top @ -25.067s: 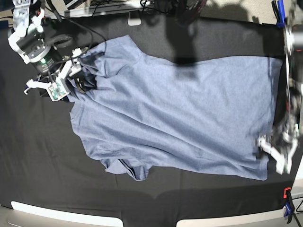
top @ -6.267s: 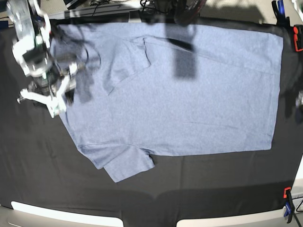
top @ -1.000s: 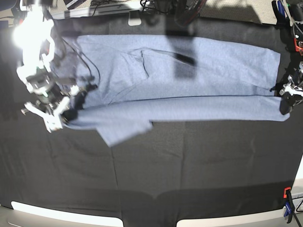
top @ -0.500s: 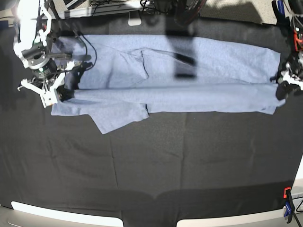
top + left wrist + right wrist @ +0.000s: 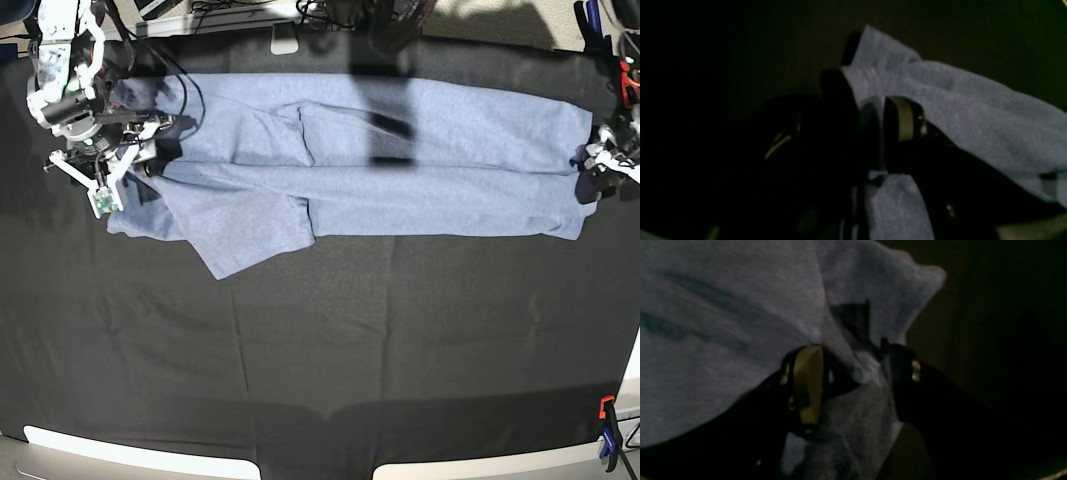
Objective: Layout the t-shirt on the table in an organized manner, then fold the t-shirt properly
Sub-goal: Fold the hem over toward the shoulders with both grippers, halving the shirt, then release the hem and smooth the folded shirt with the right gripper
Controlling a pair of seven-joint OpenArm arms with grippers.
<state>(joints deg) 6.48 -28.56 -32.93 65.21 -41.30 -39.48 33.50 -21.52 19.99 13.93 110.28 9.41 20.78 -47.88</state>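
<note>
— T-shirt (image 5: 400, 160) lies where, and which way does it run?

— Along the far part of the table (image 5: 330, 350), a long band with its near half doubled over. The long axis runs side to side in the base view: hem end at that view's right, shoulder end and a splayed sleeve (image 5: 250, 225) at its left.

— And the jaws?

— One gripper at each end of that axis. The left gripper (image 5: 870, 133) is open, a thin fold of blue-grey cloth lying loose by its fingers. The right gripper (image 5: 853, 373) stands a little wider; a bunched ridge of fabric sits between its fingers, and I judge it let go, not gripped.

— Which arm is nearer the untidy part?

— The right arm, at the base view's left. The sleeve pokes out toward the near edge just beside it.

— So the coming move turns on what?

— Probably on the right arm getting hold of the sleeve that pokes out, so the folded edge settles straight.
</note>
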